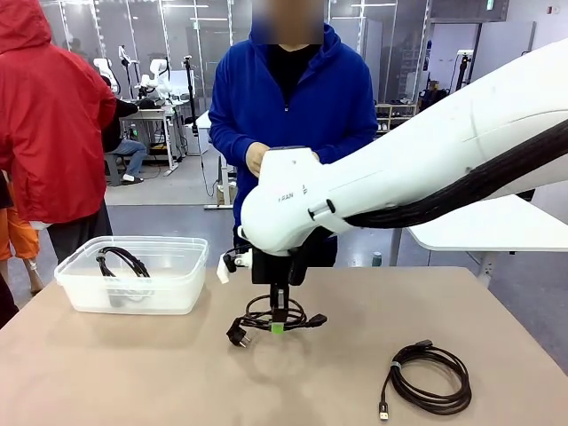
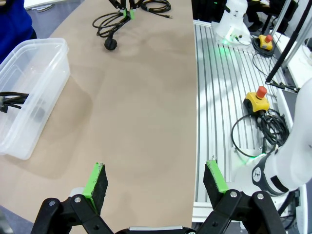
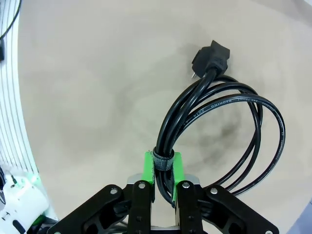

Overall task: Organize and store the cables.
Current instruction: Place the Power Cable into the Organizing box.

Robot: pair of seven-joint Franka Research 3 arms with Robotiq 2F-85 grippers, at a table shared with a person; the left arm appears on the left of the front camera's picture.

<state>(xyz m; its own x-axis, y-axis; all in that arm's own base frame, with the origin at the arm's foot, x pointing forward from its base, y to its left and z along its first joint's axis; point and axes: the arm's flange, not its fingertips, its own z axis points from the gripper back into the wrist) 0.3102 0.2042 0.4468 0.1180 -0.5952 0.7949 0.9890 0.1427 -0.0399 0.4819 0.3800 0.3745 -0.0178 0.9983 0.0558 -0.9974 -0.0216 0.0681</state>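
A coiled black power cable with a chunky plug sits low over the middle of the table. My right gripper is shut on it, with the green pads pinching the strap that binds the coil. The loop and plug hang out beyond the fingers. Whether the coil still touches the tabletop I cannot tell. Another cable with small ends lies coiled at the front right. A third cable lies inside the clear plastic bin on the left. My left gripper hovers open and empty over the table's near edge.
A person in a blue hoodie stands at the far side, hands held at the waist. Someone in a red jacket stands off the far left. Beside the table edge runs a ribbed metal deck with yellow emergency-stop buttons and loose wiring.
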